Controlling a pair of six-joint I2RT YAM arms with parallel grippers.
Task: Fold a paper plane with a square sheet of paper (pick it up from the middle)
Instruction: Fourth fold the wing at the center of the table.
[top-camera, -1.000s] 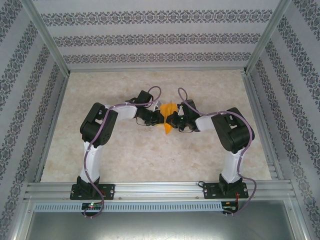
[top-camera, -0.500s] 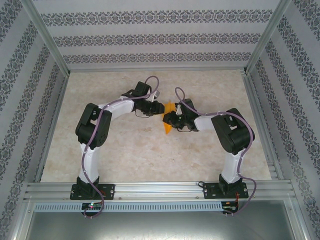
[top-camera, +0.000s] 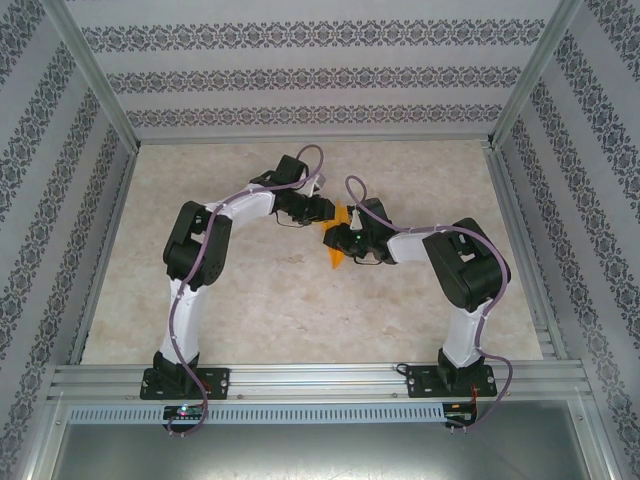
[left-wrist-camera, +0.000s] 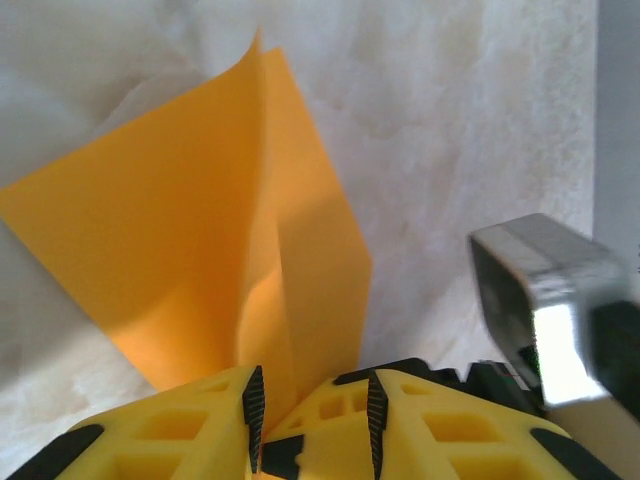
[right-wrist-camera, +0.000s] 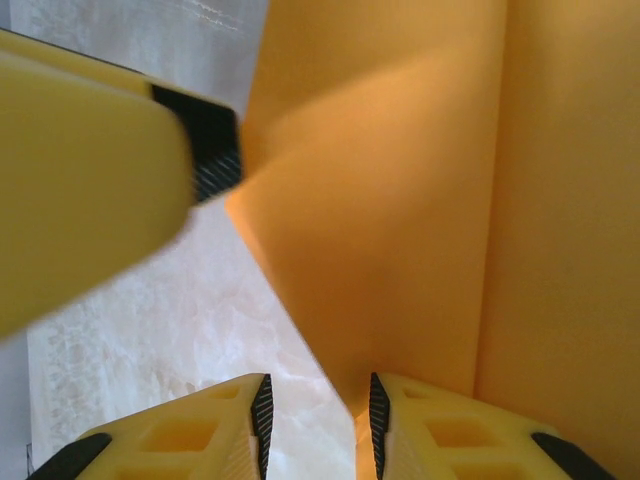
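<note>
- The left gripper reaches over the middle of the table, and its jaws stand apart. The folded orange paper rises out of the gap and leans on one pad. From the left wrist view it does not look pinched.
- In between, the paper stands up with a long crease running along it and two flaps spreading from the fold. I cannot tell whether its lower tip rests on the table.
- The right gripper comes in from the other side, its jaws parted too. The table shows through the gap, and the paper lies along the inner face of one finger, loose rather than clamped.
- My read is that neither side has a firm hold, so the paper could sag or slide out.
- To do this well, one gripper should close first, right on the crease and near the fold, before the other shifts.
- The second pinch then wants flat pads along the fold line, with the edges matched, and it should go slowly.
</note>
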